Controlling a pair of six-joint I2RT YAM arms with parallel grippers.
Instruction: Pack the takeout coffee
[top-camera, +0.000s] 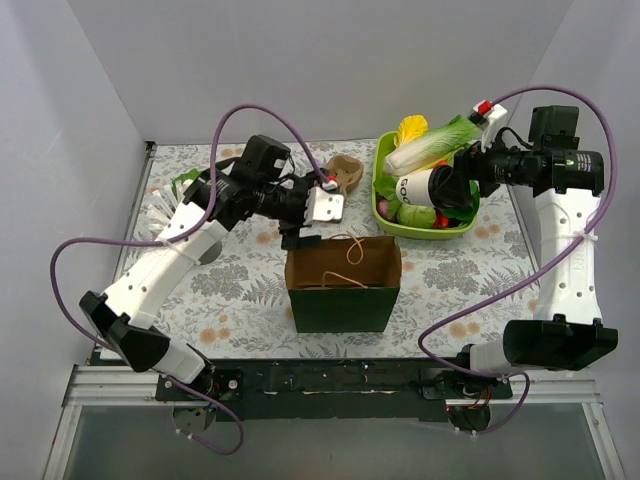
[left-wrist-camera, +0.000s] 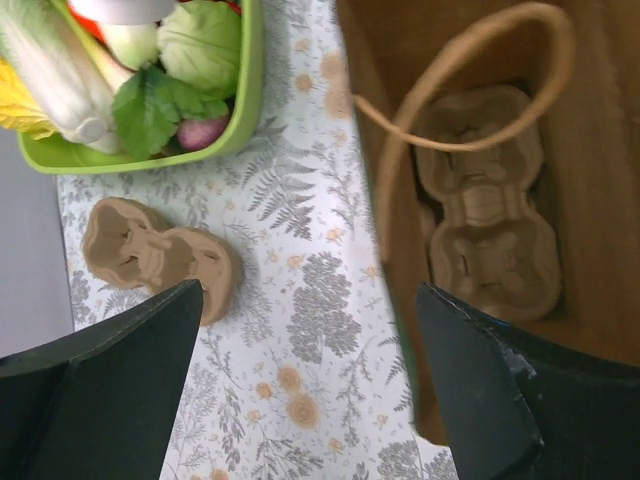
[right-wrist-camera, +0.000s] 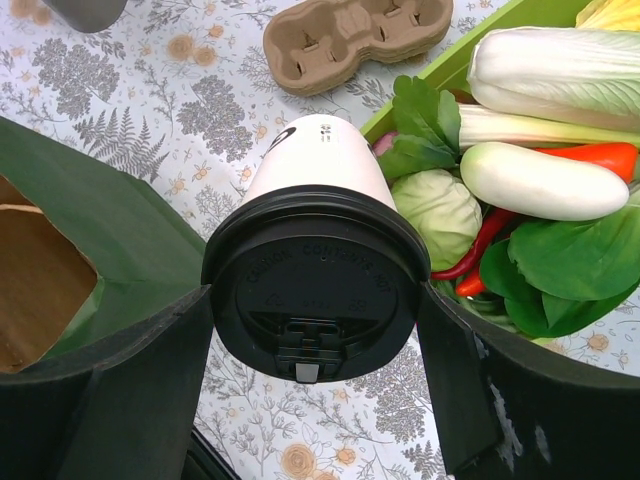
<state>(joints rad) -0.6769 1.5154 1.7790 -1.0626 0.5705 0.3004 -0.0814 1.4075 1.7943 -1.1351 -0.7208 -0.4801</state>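
takeout coffee (right-wrist-camera: 316, 285) — lidded, in right fingers (right-wrist-camera: 458, 385)

Overhead, I see only part of the coffee cup (top-camera: 418, 187). The right gripper overlaps it, and I can't tell where its dark lid ends and the right gripper (top-camera: 452, 186) begins. On the right wrist view, the lid (right-wrist-camera: 315, 290) hides the cup's base, and its embossed lettering is too fine to read. The top edge crops a grey cup (right-wrist-camera: 85, 10).

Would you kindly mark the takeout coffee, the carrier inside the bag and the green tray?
takeout coffee (right-wrist-camera: 315, 290): right wrist view, black lid's centre
carrier (left-wrist-camera: 487, 205): left wrist view, its middle
green tray (left-wrist-camera: 250, 70): left wrist view, right rim
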